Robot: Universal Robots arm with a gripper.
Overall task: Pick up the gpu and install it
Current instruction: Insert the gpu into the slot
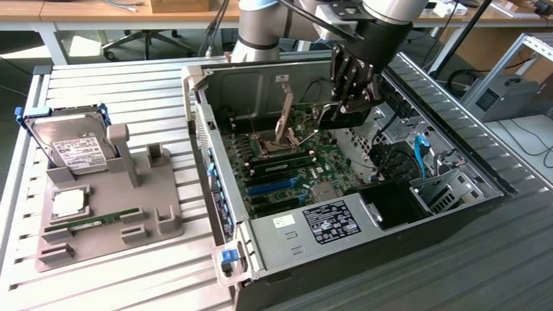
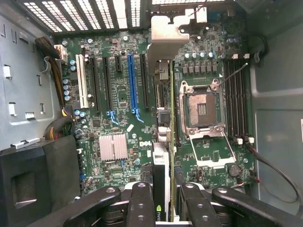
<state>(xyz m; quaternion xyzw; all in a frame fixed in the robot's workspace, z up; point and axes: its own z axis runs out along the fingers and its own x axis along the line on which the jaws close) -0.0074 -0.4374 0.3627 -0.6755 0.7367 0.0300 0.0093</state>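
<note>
Two cameras split the scene between them. The exterior view takes in the whole open computer case [image 1: 259, 84], lying on a slatted metal bench [image 1: 103, 84]. Well off to that view's left, a grey holder [image 1: 160, 188] carries a hard drive [image 1: 74, 146], a processor chip [image 1: 69, 202] and a green memory stick [image 1: 95, 220]. Behind the bench are desks and an office chair [image 1: 147, 39].

The wrist view looks straight down at the green motherboard [image 2: 118, 104]. It picks out a blue slot [image 2: 134, 80], a white slot [image 2: 83, 80], a small silver heat sink [image 2: 113, 145] and the empty processor socket [image 2: 202, 106].

The pincer [image 1: 350, 107] is inside the case, over the board. In the wrist view the pincer [image 2: 164, 208] is clamped on the graphics card [image 2: 161, 175], with fingers [image 2: 141, 203] pressed against both faces. The card is seen edge-on, running between the blue slot and the socket, its grey metal bracket [image 2: 170, 38] at the far end. From outside, the graphics card [image 1: 344, 118] is a dark block under the fingers. Whether it touches the board cannot be told.
</note>
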